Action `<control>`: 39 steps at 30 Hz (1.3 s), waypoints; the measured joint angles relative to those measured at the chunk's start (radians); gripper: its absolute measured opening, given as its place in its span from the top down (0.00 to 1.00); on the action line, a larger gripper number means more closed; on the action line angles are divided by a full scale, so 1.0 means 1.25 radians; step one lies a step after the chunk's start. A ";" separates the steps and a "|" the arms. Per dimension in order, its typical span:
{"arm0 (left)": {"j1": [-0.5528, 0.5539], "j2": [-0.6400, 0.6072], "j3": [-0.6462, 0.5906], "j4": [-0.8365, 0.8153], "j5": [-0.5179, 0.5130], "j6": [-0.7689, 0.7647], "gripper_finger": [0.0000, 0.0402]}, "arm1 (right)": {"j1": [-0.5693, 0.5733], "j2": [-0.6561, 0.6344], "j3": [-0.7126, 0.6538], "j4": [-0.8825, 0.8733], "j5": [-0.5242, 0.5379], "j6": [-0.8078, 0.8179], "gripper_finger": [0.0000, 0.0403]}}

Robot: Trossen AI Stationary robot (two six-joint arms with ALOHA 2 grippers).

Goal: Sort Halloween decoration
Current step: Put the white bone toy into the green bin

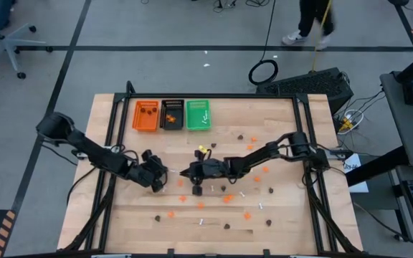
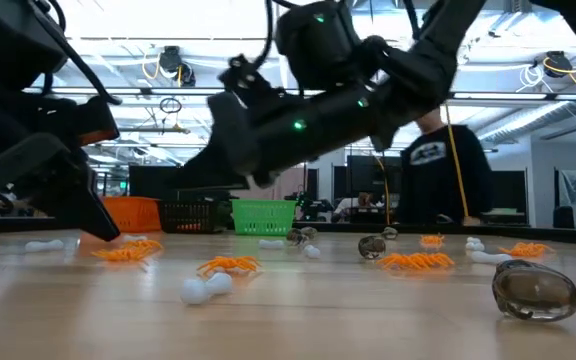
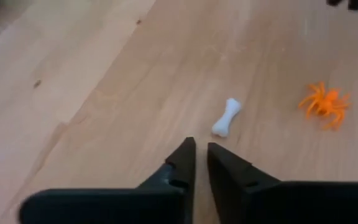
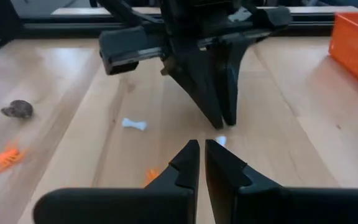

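Mid-sort on the wooden counter (image 1: 285,215): the left gripper (image 1: 158,180) has its tips down at the counter left of centre, fingers drawn nearly together, a slim gap between them in its wrist view, where nothing shows between the tips; the right wrist view catches a small white glint at those tips, so whether a piece is pinched cannot be told. A white bone (image 3: 226,117) lies just ahead of it, with an orange spider (image 3: 325,102) beyond. The right gripper (image 1: 196,172) hovers close by at centre, fingers closed and empty. Orange, dark and white trinkets lie scattered over the middle and near half of the counter, while the orange tray (image 1: 146,115), black tray (image 1: 171,115) and green tray (image 1: 198,115) wait at the far edge. The step looks like a pick; next would come a lift and carry to the matching tray. The two arms crowd each other, a likely snag.
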 joint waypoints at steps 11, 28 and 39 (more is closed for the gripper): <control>0.047 0.052 0.000 0.169 -0.013 0.056 0.97 | 0.002 -0.022 0.047 -0.122 0.000 -0.058 0.97; 0.026 -0.135 0.004 0.029 0.030 0.068 0.97 | -0.035 0.078 0.046 0.004 0.001 0.035 0.77; -0.006 -0.195 0.004 -0.003 -0.143 0.081 0.97 | -0.035 0.094 0.051 0.064 0.003 0.026 0.68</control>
